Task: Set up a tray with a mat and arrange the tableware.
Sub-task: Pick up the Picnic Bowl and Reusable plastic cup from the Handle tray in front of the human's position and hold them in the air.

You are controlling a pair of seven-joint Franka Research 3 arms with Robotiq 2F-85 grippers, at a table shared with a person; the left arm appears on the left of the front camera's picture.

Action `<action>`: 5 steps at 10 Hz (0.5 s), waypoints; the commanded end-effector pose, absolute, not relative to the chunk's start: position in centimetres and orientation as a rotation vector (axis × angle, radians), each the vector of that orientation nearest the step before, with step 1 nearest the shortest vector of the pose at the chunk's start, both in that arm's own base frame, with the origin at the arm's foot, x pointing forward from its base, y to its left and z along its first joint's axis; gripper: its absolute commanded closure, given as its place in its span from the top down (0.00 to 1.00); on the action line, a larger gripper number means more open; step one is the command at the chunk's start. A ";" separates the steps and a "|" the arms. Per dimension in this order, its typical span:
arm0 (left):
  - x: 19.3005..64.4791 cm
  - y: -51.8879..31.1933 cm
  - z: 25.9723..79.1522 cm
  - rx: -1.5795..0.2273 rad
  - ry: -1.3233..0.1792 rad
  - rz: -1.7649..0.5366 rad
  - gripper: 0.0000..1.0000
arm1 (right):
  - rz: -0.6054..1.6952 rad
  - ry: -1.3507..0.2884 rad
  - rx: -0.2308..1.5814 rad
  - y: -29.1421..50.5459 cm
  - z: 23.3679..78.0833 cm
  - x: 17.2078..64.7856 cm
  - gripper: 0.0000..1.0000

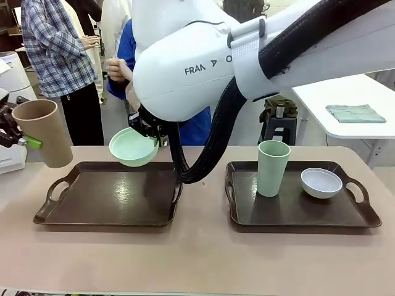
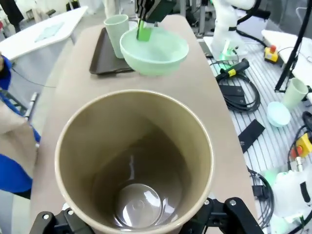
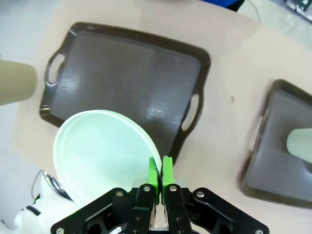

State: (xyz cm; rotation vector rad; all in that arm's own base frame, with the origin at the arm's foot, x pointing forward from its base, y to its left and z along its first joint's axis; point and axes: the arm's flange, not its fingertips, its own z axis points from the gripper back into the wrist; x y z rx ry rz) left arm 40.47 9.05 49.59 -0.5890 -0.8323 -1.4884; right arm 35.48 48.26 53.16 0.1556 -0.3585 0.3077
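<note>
Front view puts the left pincer (image 1: pixel 23 139) at the frame's left edge, jaws spread wide around the tan cup (image 1: pixel 43 131), which hangs slightly tilted off the tabletop (image 1: pixel 197 259) beside the left-hand tray (image 1: pixel 111 197). Right wrist view shows the right pincer (image 3: pixel 159 173) pinched tight on the rim of the mint-green bowl (image 3: pixel 102 151), held tilted over that tray's far edge. On the right-hand tray (image 1: pixel 290 213) the pale green cup (image 1: pixel 273 168) stands upright, the white bowl (image 1: pixel 321 182) near it, not touching.
</note>
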 end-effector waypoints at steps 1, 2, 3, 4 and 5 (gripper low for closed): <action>39.7 9.0 50.5 -0.567 -0.858 -1.447 0.37 | 0.274 -0.317 0.133 48.7 51.2 36.3 0.00; 40.0 9.2 51.0 -0.574 -0.860 -1.412 0.37 | 0.308 -0.359 0.156 48.3 53.2 35.5 0.00; 40.9 9.4 50.5 -0.613 -0.836 -1.397 0.37 | 0.308 -0.359 0.156 48.3 53.2 35.5 0.00; 39.8 9.5 50.8 -0.571 -0.850 -1.465 0.37 | 0.308 -0.359 0.156 48.3 53.2 35.5 0.00; 39.8 9.5 50.8 -0.571 -0.850 -1.465 0.37 | 0.308 -0.359 0.156 48.3 53.2 35.5 0.00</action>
